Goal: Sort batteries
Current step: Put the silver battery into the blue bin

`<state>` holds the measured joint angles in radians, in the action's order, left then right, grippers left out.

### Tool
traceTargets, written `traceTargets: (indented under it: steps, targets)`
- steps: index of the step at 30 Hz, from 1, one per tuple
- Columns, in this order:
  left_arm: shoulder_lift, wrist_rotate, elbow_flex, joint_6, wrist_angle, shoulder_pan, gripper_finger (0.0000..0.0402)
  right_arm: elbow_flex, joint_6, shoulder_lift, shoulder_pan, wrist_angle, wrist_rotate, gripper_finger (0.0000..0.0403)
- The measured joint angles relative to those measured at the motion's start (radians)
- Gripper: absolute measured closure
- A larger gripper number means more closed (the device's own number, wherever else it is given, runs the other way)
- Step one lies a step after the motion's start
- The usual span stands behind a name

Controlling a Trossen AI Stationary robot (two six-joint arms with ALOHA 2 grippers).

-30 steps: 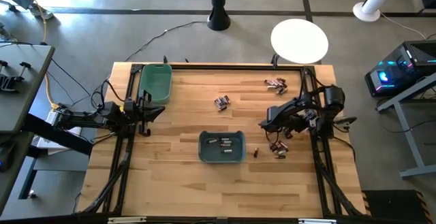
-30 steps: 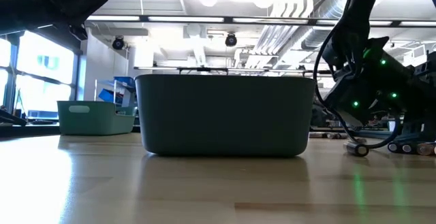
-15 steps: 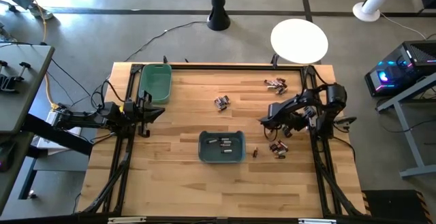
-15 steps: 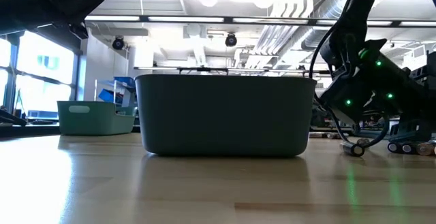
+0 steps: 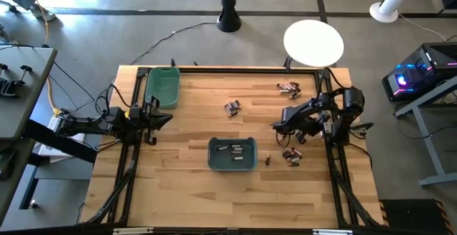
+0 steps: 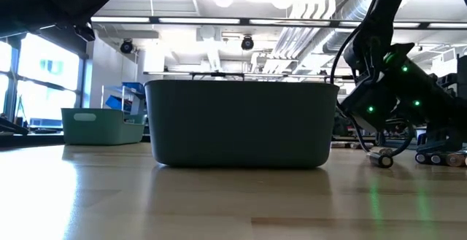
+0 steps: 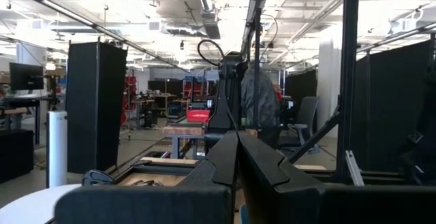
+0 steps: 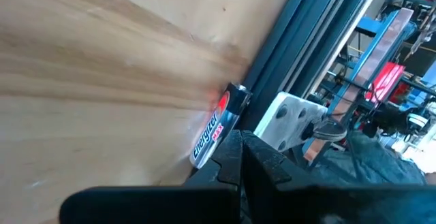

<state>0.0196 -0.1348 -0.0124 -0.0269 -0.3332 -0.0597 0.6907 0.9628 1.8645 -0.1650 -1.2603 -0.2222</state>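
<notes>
So the batteries are mostly still loose on the bench (image 5: 193, 192): a few already sit in the dark bin (image 5: 233, 154) near the middle, but there's a clump (image 5: 232, 108) above it, another clump (image 5: 289, 88) toward the far right corner, a bunch (image 5: 291, 156) by the right rail and one stray (image 5: 268, 161) just beside the bin. The green bin (image 5: 162, 87) at the far left looks empty, so I'd call it early days. The right end effector (image 5: 275, 128) hangs over the right side, pressed together with a battery (image 8: 216, 130) right at its tips, though I can't tell if it's pinching it, while the left end effector (image 5: 166, 118) sits closed by the green bin.
</notes>
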Motion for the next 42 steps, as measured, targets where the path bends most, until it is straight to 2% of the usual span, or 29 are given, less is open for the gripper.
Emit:
traceTargets:
  steps: [11, 19, 27, 31, 34, 42]
  targets:
    - [0.0, 0.003, 0.0, 0.024, 0.001, 0.0, 0.0396, -0.027, -0.09, -0.018, -0.055, 0.037, 0.002, 0.0403]
    - [0.0, 0.002, 0.0, 0.024, 0.0, 0.0, 0.0396, -0.038, -0.203, -0.12, -0.097, 0.122, -0.043, 0.0403]
    - [0.0, 0.002, 0.0, 0.024, -0.011, 0.0, 0.0396, 0.044, -0.185, -0.264, -0.049, 0.105, -0.074, 0.0403]
    - [0.0, 0.002, 0.0, 0.024, -0.015, 0.0, 0.0396, 0.043, -0.137, -0.32, -0.069, 0.028, -0.074, 0.0403]
    - [0.0, 0.002, 0.0, 0.024, -0.015, 0.0, 0.0396, 0.015, -0.128, -0.326, -0.096, -0.009, -0.073, 0.0403]
    - [0.0, 0.001, 0.0, 0.024, -0.015, 0.0, 0.0396, -0.055, -0.225, -0.289, -0.174, 0.064, -0.067, 0.0403]
